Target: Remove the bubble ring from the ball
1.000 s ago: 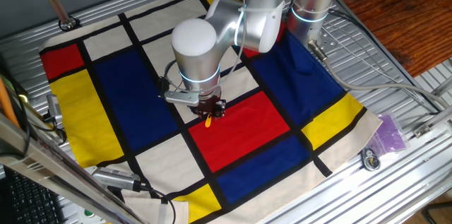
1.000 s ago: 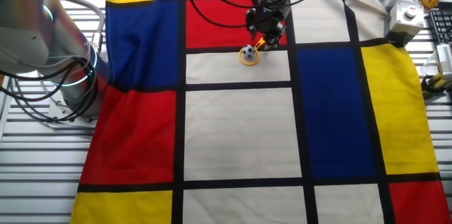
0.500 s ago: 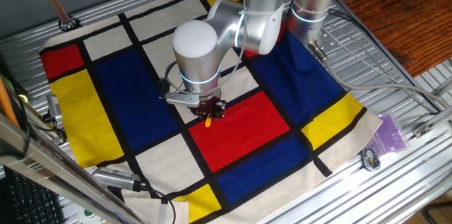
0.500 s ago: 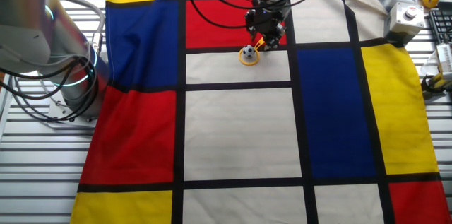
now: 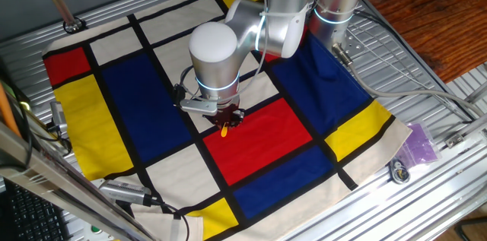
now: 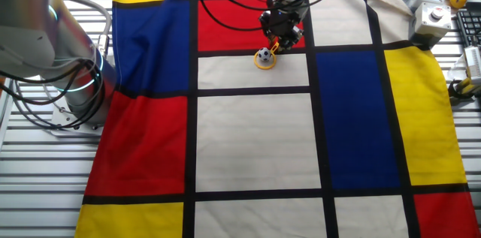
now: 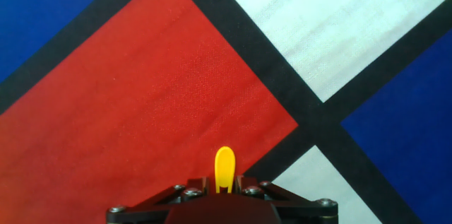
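Gripper point(image 6: 279, 34) was clamped on bubble ring point(image 6: 267, 55) handle, top centre of the frame; loop sat around ball point(image 6: 264, 55) on white square of checked cloth point(image 6: 255, 140). Handle tip point(image 7: 224, 169) showed bottom centre in hand view.

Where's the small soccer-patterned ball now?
In the other fixed view, the ball sits inside the yellow plastic bubble ring on the cream square, just below the gripper.

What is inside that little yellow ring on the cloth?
A tiny black-and-white ball sits inside the yellow ring's loop, on a white patch of the cloth. The gripper grips the ring's handle, so part of the handle is hidden. What lies under the ball is the white cloth.
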